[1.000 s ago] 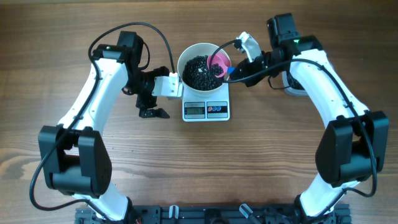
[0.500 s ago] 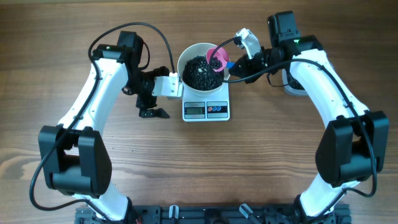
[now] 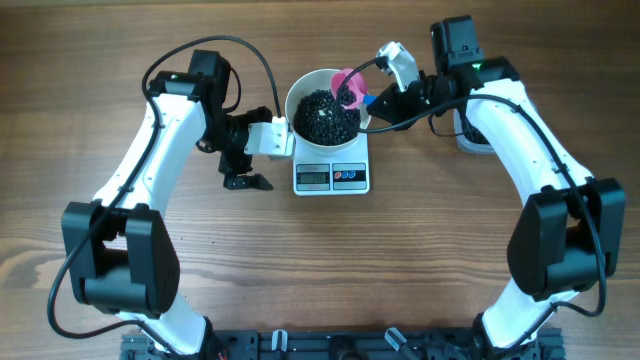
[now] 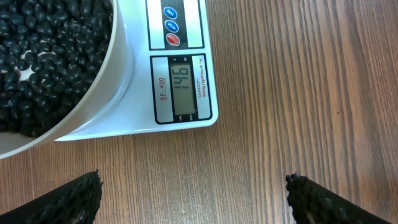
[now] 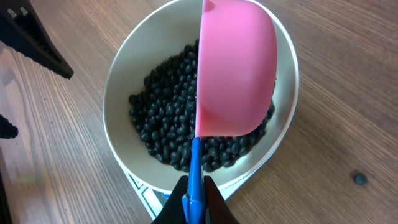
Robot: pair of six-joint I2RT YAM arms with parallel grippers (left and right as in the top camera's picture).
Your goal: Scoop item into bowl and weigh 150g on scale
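In the overhead view the display (image 3: 313, 178) of the scale (image 3: 332, 177) is too small to read, and the bowl (image 3: 291, 100) covers the scale's half toward the worktop's far edge. In the left wrist view the bowl is cut by the top and left edges, and only two dark fingertips (image 4: 78, 202) of the left gripper (image 4: 193, 199) show. In the right wrist view the pink scoop (image 5: 236, 74) hides part of the beans (image 5: 161, 118).
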